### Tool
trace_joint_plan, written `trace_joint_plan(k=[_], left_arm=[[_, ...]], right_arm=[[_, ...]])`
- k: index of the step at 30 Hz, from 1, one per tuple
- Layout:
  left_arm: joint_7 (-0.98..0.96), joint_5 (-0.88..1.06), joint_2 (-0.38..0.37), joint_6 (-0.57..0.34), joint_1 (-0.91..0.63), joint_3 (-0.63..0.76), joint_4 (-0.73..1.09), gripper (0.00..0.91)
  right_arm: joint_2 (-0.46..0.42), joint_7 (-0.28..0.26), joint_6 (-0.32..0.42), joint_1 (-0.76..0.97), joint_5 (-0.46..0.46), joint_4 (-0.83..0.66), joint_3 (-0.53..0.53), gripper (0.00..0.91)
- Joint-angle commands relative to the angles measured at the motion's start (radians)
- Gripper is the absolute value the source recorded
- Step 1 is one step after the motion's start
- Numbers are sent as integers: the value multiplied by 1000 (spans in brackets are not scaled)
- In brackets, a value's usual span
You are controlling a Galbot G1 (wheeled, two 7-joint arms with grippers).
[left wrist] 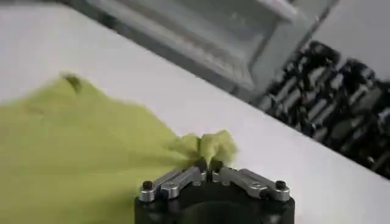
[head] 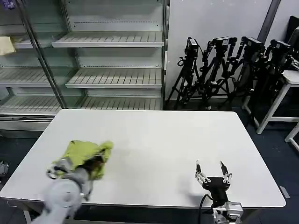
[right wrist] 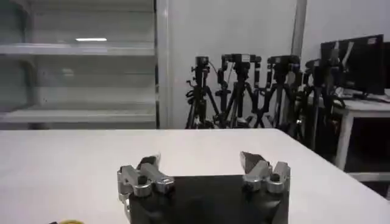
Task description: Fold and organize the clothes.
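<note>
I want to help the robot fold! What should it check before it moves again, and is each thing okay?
1. Left gripper pinching the shirt: ok, its fingers are shut on a bunched bit of fabric.
2. Shirt spread flat for folding: not ok, the left gripper is swinging it along near the table's left front edge.
3. Right gripper ready: ok, open, nothing in it, near the front edge.
4. Room on the table: ok, wide bare white top beside the shirt.
5. Collar and sleeves located: cannot tell, they are hidden in the folds.
</note>
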Motion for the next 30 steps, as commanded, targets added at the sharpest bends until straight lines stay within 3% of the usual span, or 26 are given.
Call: trace_joint_plan(k=[1, 10, 11, 12, 13, 23, 30], left_arm=[[-10, 234, -264, -5, -212, 316, 166, 50], [-19, 245, -350, -21, -305, 329, 262, 50], [-17, 243, -356, -23, -307, 333, 260, 121], [-6, 243, -365, -25, -308, 335, 255, 312], [9, 244, -370, -33, -307, 337, 252, 907], [200, 439, -335, -165, -214, 296, 121, 907], [239, 648, -270, -229, 7, 115, -77, 907]], right_arm=[[-10, 0, 2, -7, 8, 2, 43, 907], [-12, 0, 2, 4, 13, 2, 37, 907], [-13, 0, 2, 5, 13, 2, 38, 907], [-13, 0, 2, 6, 14, 2, 38, 907], [-13, 0, 1, 7, 14, 2, 39, 907], [-20, -10, 11, 11, 15, 17, 49, 907], [-33, -43, 47, 24, -2, 29, 34, 907]])
